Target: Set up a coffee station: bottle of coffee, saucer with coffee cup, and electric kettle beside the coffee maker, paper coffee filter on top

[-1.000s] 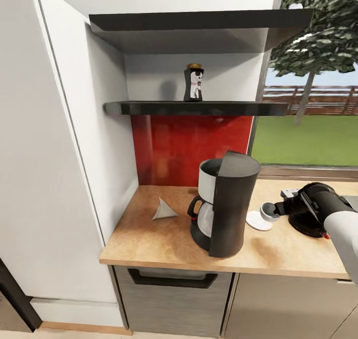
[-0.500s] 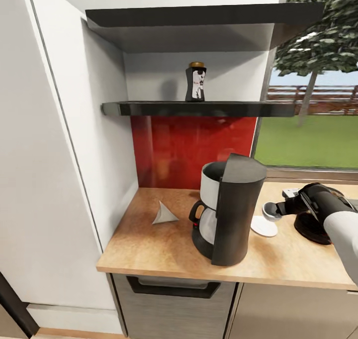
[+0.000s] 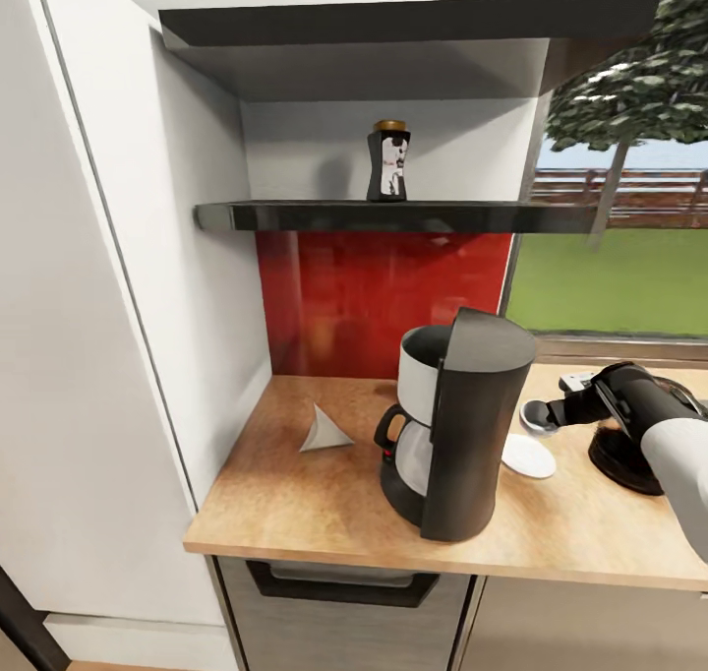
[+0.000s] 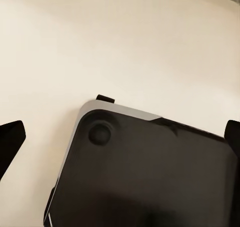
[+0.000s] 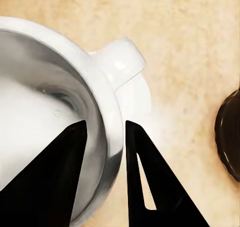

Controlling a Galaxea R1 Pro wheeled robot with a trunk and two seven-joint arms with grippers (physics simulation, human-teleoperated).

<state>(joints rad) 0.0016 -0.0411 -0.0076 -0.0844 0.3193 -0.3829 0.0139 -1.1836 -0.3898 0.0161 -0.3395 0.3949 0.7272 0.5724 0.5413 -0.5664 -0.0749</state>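
The black coffee maker (image 3: pixel 462 425) stands on the wooden countertop (image 3: pixel 295 494). Just to its right lies the white saucer (image 3: pixel 529 457). My right gripper (image 3: pixel 544 415) is shut on the rim of the white coffee cup (image 3: pixel 534 414), holding it just above the saucer's far edge. In the right wrist view the fingers (image 5: pixel 131 137) pinch the cup (image 5: pixel 40 102) wall beside its handle, with the saucer (image 5: pixel 143 99) beneath. The dark coffee bottle (image 3: pixel 389 162) stands on the shelf (image 3: pixel 393 215). A white paper filter (image 3: pixel 323 431) lies left of the coffee maker. My left gripper (image 4: pixel 120 137) is open.
The dark electric kettle (image 3: pixel 625 453) sits on the counter behind my right forearm, also at the edge of the right wrist view (image 5: pixel 231 137). A red backsplash (image 3: pixel 374 297), a white cabinet wall at left and a window at right bound the nook. The left wrist looks down on the robot's dark base (image 4: pixel 150 177).
The head camera has shifted, sliding the whole scene slightly. The cup in my right gripper has risen a little relative to the saucer.
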